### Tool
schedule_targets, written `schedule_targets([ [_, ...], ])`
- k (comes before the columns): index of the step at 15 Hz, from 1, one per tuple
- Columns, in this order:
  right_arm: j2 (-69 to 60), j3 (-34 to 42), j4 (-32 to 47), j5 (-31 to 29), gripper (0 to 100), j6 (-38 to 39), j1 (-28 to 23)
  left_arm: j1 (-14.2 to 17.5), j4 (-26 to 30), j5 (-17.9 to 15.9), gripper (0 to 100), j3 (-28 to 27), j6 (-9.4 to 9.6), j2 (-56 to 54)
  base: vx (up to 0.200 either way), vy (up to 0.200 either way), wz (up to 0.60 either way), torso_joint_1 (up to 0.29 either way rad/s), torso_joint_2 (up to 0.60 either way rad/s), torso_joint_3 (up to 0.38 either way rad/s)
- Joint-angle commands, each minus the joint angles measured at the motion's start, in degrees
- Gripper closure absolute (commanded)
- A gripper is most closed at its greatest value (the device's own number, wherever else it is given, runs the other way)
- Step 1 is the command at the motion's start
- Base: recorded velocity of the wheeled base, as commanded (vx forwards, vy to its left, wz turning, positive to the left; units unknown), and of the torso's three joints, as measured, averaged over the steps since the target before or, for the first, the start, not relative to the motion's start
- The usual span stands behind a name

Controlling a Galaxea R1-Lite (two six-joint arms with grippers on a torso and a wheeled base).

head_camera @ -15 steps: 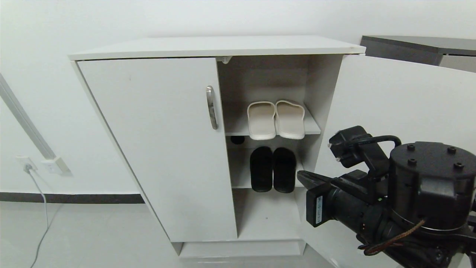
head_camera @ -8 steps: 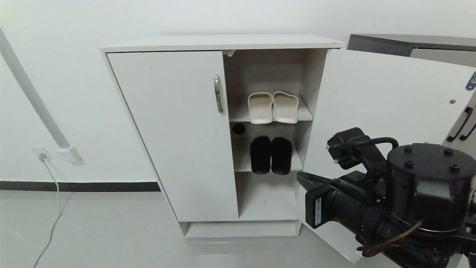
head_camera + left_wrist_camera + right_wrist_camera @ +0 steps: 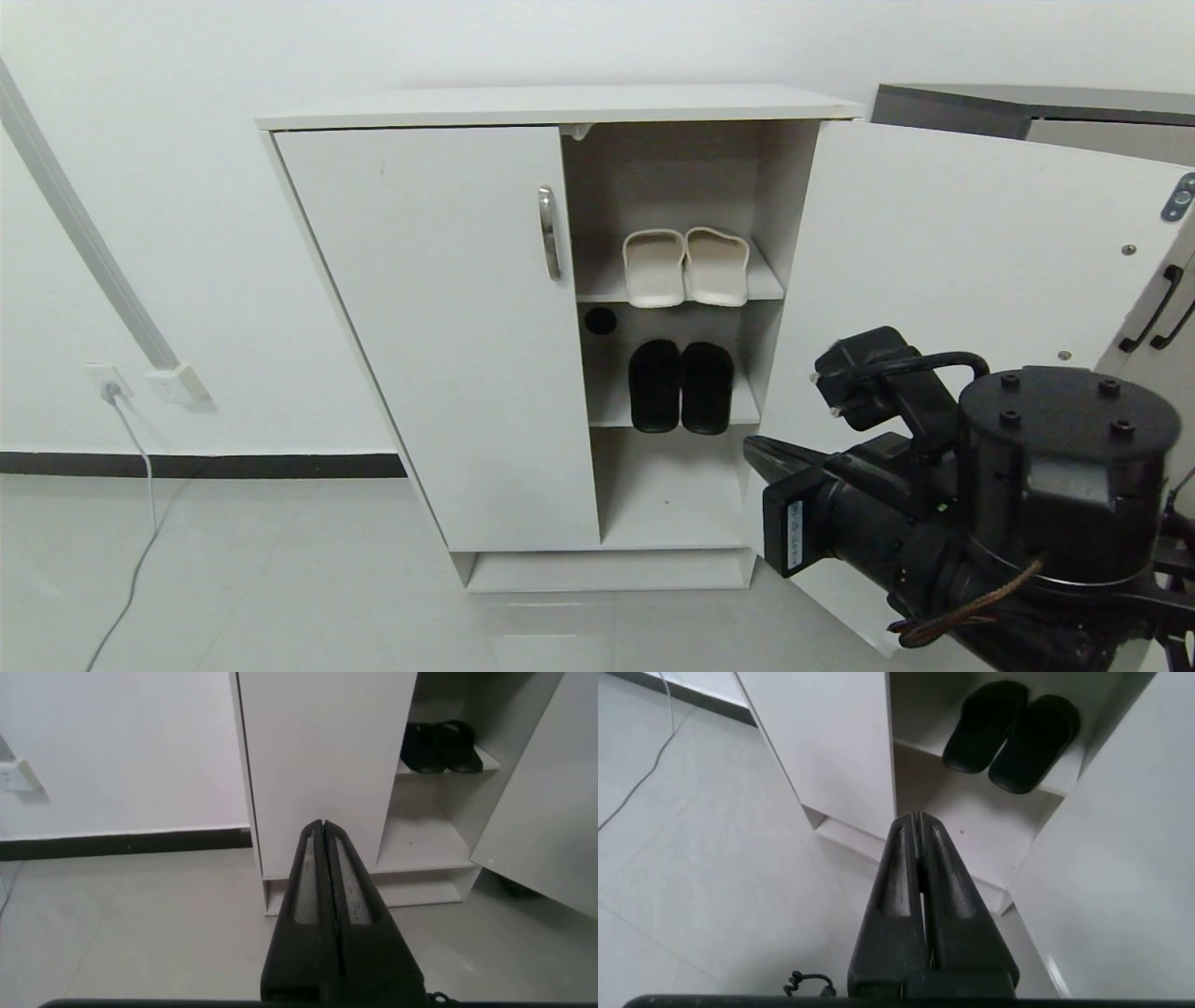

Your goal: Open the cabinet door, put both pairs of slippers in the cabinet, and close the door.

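**Both slipper pairs sitting in the open cabinet, both grippers closed and empty**

We are facing a white cabinet (image 3: pixel 560 105) that is standing on a pale tiled floor (image 3: pixel 280 579) against a wall. Its left door (image 3: pixel 448 327) is sitting closed. Its right door (image 3: pixel 934 261) is standing swung wide open.

The left gripper (image 3: pixel 322 829) is hanging above the floor. Its fingers (image 3: pixel 304 891) are pressing flat against each other with nothing between them. It is pointing toward the foot of the closed left door, well apart from the cabinet.

The right gripper (image 3: pixel 920 821) is hanging in front of the open side, close to the inner face of the open door. Its fingers (image 3: pixel 898 877) are also pressing together, gripping nothing and touching nothing. It is pointing at the cabinet's bottom compartment.

The black slippers (image 3: pixel 680 386) are lying side by side on the middle shelf, just above and beyond the right gripper's tips. The beige slippers (image 3: pixel 686 268) are lying side by side on the shelf above them, farther from both grippers.
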Motion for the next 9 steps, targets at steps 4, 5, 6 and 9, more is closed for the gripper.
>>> schedule_targets([
  [4,0.61,0.10,-0.02,0.01,100,0.02,0.07,0.04,0.00,0.01,100,0.05,0.01,0.07,0.000,0.000,0.00,0.000,0.00,0.000],
  [5,0.69,0.10,-0.02,0.01,100,0.02,-0.02,0.04,0.00,0.01,100,-0.04,-0.08,0.07,0.000,0.000,0.00,0.000,0.00,0.000],
  [6,0.78,0.10,-0.02,0.01,100,0.02,-0.10,0.04,0.00,0.01,100,0.05,-0.16,0.07,0.000,0.000,0.00,0.000,0.00,0.000],
  [9,0.52,-0.08,-0.02,0.10,100,0.02,-0.81,0.04,0.00,0.01,100,-0.04,-0.08,0.07,0.000,0.000,0.00,0.000,0.00,0.000],
])
